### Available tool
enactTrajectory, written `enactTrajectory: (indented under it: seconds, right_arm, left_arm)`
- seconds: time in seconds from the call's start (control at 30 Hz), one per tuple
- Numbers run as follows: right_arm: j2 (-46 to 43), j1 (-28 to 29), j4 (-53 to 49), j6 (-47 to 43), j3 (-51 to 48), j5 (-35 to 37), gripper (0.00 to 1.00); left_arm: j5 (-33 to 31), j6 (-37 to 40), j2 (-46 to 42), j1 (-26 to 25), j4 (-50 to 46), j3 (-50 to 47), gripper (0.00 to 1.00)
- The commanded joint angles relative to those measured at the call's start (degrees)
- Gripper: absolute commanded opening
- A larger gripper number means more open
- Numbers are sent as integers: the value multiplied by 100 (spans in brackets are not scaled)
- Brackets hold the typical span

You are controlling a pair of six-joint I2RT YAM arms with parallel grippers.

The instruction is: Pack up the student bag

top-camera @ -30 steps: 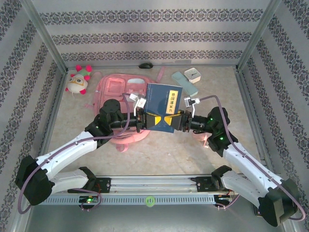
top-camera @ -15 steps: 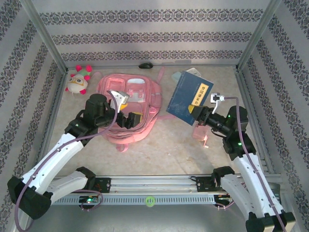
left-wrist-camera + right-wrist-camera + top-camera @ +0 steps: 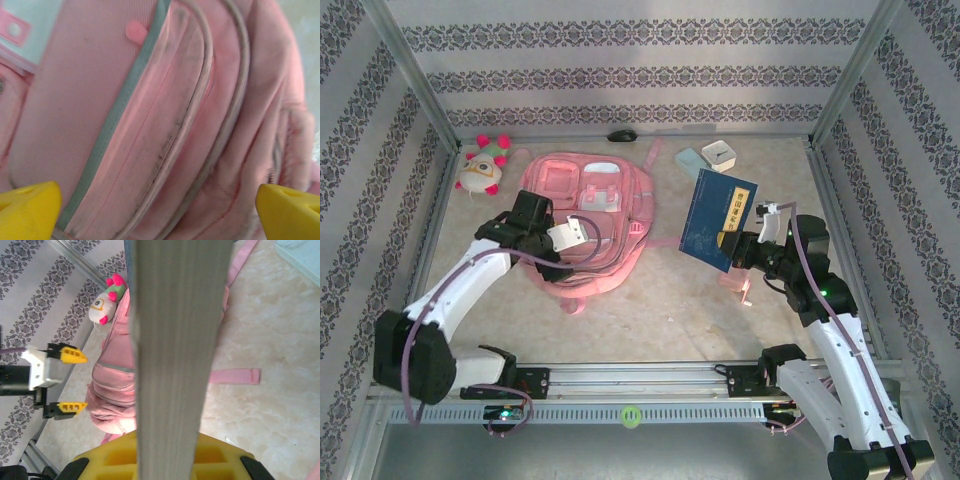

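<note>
**Book handed over to the right arm; left arm back over the bag**

Since a second ago, when both arms held the blue book (image 3: pixel 718 218) together over the student bag (image 3: pixel 590 225), the left arm has let go and swung back to the bag's left side. The right arm has carried the book off to the bag's right.

The right pincer (image 3: pixel 732 243) is pinching the book alone. It holds the book clear of the desk (image 3: pixel 650 300), tilted, with the cover facing up. From the right wrist, the grey page edge runs straight up out of the yellow jaws. The grip is at the book's right edge, near the lower corner, and a yellow fingertip shows on the cover.

The left pincer (image 3: pixel 582 232) is spread wide just above the bag's near left part. Its yellow fingertips (image 3: pixel 27 210) frame a grey-trimmed pocket seam.

The bag lies flat on the desk with its front pockets up. One pink strap (image 3: pixel 235 376) trails out to its right.

A plush toy (image 3: pixel 482 168) sits just left of the bag's far corner. A pale green case (image 3: pixel 703 168) and a small white box (image 3: pixel 720 153) lie beyond the bag's far right corner.
</note>
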Motion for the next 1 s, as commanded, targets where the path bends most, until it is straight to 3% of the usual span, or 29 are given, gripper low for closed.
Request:
enactTrajectory:
  seconds: [0.0, 0.17, 0.47, 0.53, 0.63, 0.7, 0.77, 0.83, 0.97]
  right_arm:
    - [-118, 77, 196, -151, -94, -150, 0]
    - [-187, 173, 231, -124, -236, -112, 1]
    - [-368, 206, 201, 8, -316, 119, 1]
    - [-351, 210, 212, 112, -271, 122, 1]
    - [-325, 210, 139, 305, -59, 70, 1]
    - [-320, 249, 65, 332, 131, 11, 1]
    - [-291, 296, -85, 309, 351, -107, 1]
    - [-224, 315, -284, 262, 545, -406, 1]
    - [-153, 328, -997, 173, 866, -610, 1]
  left_arm:
    - [158, 753, 357, 59, 365, 253, 99]
    - [284, 825, 903, 61, 678, 447, 99]
    - [-284, 981, 1489, 59, 1379, 262, 100]
    - [-317, 947, 1545, 56, 1494, 213, 89]
    - [-279, 748, 1431, 47, 1663, 107, 62]
    - [-201, 580, 1247, 46, 1651, 40, 52]
    - [-88, 348, 1030, 48, 1557, 13, 29]
    - [76, 75, 799, 46, 1450, 24, 13]
    - [406, -596, 211, 50, 1502, -49, 0]
